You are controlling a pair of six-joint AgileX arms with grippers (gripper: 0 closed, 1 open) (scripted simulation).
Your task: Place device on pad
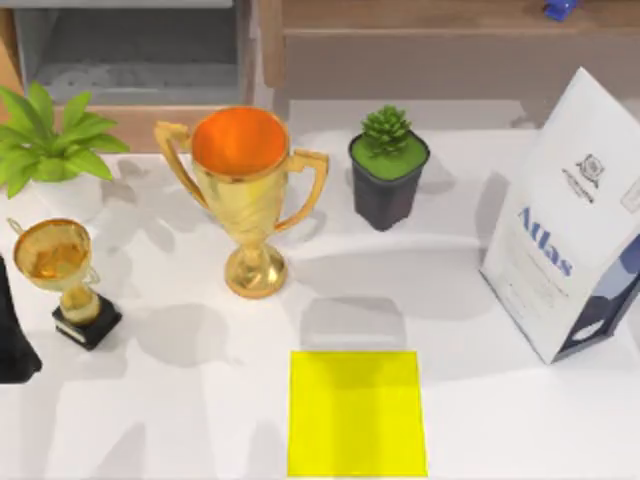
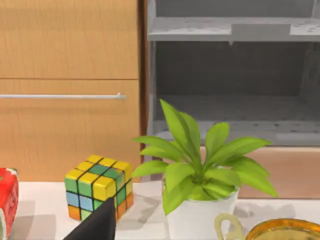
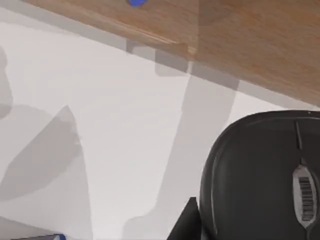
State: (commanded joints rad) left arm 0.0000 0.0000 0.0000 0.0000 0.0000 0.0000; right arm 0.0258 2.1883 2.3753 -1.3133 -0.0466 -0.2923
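The pad (image 1: 355,412) is a flat bright-yellow square lying at the table's front edge, near the middle, with nothing on it. The device is a black computer mouse (image 3: 262,175) with a scroll wheel, held by my right gripper above the white table in the right wrist view. A dark part of my right gripper (image 3: 186,222) sits right beside the mouse's edge. My left arm (image 1: 15,335) is a black shape at the table's left edge, and a dark tip of my left gripper (image 2: 97,226) shows in the left wrist view.
A large gold trophy (image 1: 243,190) stands behind the pad, a small gold trophy (image 1: 62,275) at the left. A leafy potted plant (image 1: 50,145), a dark-potted succulent (image 1: 388,165) and a white "Atlas" bag (image 1: 570,220) ring the table. A colour cube (image 2: 99,186) sits far left.
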